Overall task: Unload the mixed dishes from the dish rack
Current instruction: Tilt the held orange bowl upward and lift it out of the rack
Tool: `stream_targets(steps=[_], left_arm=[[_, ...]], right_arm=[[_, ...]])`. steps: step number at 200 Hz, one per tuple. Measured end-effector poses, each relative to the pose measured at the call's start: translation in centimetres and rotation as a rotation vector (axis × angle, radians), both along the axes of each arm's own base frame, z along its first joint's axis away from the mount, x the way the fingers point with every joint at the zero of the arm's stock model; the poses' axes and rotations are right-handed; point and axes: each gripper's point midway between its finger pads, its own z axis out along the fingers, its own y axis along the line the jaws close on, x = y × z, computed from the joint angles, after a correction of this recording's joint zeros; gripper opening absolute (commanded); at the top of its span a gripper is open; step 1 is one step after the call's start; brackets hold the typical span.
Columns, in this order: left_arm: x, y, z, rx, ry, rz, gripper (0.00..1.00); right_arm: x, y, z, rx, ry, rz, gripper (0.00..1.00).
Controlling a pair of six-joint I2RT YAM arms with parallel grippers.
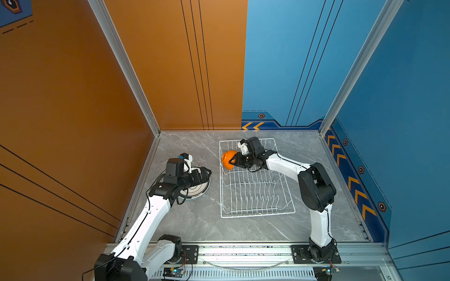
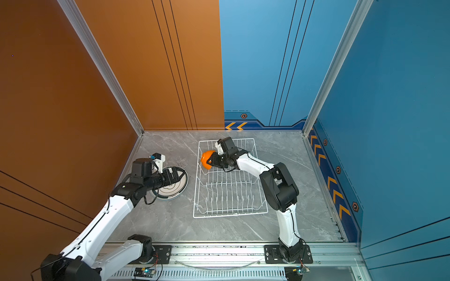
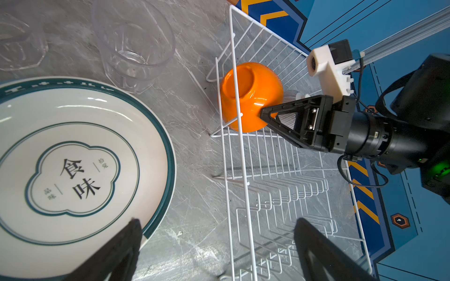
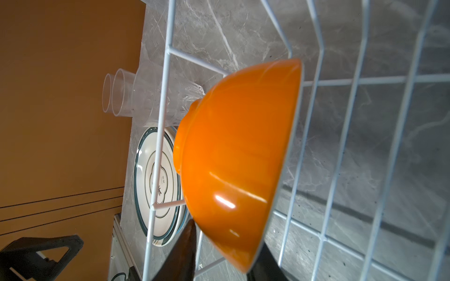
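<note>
Currently, the right gripper (image 4: 226, 243) pinches the rim of the orange bowl (image 4: 231, 158): one finger lies against the outer wall, the other inside the mouth. The bowl is tipped on its side in the far corner of the rack (image 1: 220, 194), on the left arm's side. Its foot points toward the rack's side wire and its mouth toward the right arm. This pose accounts for the sideways approach, since the rim is the only thin edge the fingers can span. Whether the bowl rests on the wires or hangs clear of them cannot be told.

A pale ribbed patch shows at the bowl's mouth, mostly hidden; it is not a second bowl. No plate stands in the prong rows.

The left gripper (image 3: 219, 250) has its fingers spread wide and carries nothing. It hangs over the near edge of the plate (image 3: 73, 116), which lies flat on the table (image 1: 194, 223) beside the rack. In both top views this plate tops a short stack. Two clear glasses (image 3: 136, 43) stand just beyond it. Unloaded items are evidently grouped here, within the left arm's reach.

Judgement: the task is mostly complete. The bowl must rise above the side wire before travelling. The glazed wall is smooth, so the bowl may pivot in the pinch.
</note>
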Motion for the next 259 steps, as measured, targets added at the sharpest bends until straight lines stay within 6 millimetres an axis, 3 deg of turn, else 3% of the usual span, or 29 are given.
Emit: stream_targets(steps=[66,132,149,211,243,259], left_arm=[[0.0,0.0,0.0,0.0,0.0,0.0,0.98],[0.0,0.1,0.0,0.003,0.0,0.002,0.98],[0.0,0.1,0.0,0.003,0.0,0.002,0.98],[0.0,0.0,0.0,0.003,0.0,0.002,0.98],[0.0,0.1,0.0,0.003,0.0,0.002,0.98],[0.0,0.1,0.0,0.003,0.0,0.002,0.98]], right_arm=[[1.5,0.0,0.6,0.011,-0.067,-0.055,0.33],[3.1,1.1,1.8,0.12,-0.144,-0.079,0.33],[3.3,1.3,1.3,0.122,-0.146,-0.08,0.33],[3.9,1.9,1.0,0.136,-0.167,-0.077,0.21],[4.2,2.0,1.6,0.139,-0.193,-0.074,0.09],[4.4,1.3,0.9,0.104,-0.185,-0.092,0.04]])
